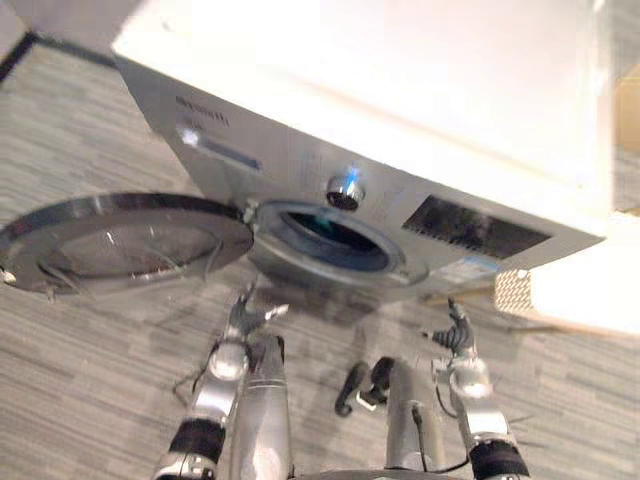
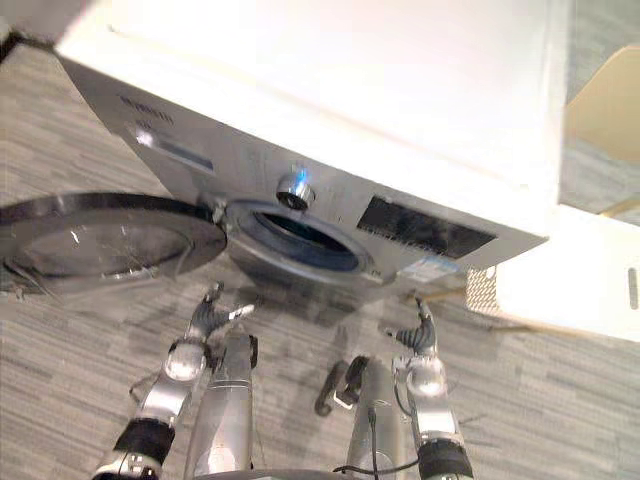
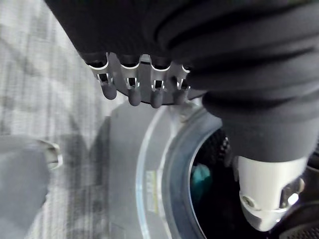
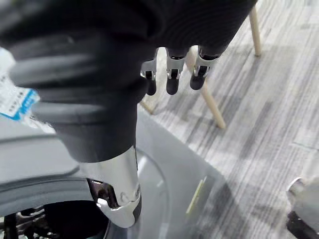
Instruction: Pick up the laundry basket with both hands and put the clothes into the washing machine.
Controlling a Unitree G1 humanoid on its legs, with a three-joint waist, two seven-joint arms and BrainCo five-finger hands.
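A silver-fronted washing machine (image 1: 300, 150) with a white top stands before me. Its round door (image 1: 120, 240) is swung wide to the left and the drum opening (image 1: 335, 240) is dark. Something teal (image 3: 202, 177) lies inside the drum in the left wrist view. My left hand (image 1: 240, 318) is raised just below the opening's left edge, with relaxed fingers (image 3: 130, 92) holding nothing. My right hand (image 1: 455, 335) is up below the machine's right panel, its fingers (image 4: 172, 82) also loose and empty. A white perforated basket (image 2: 560, 285) sits right of the machine.
Grey striped carpet (image 1: 90, 380) covers the floor. A blue-lit knob (image 1: 345, 190) sits above the opening. Light wooden chair legs (image 4: 212, 104) stand to the right of the machine. The open door takes up the floor room on my left.
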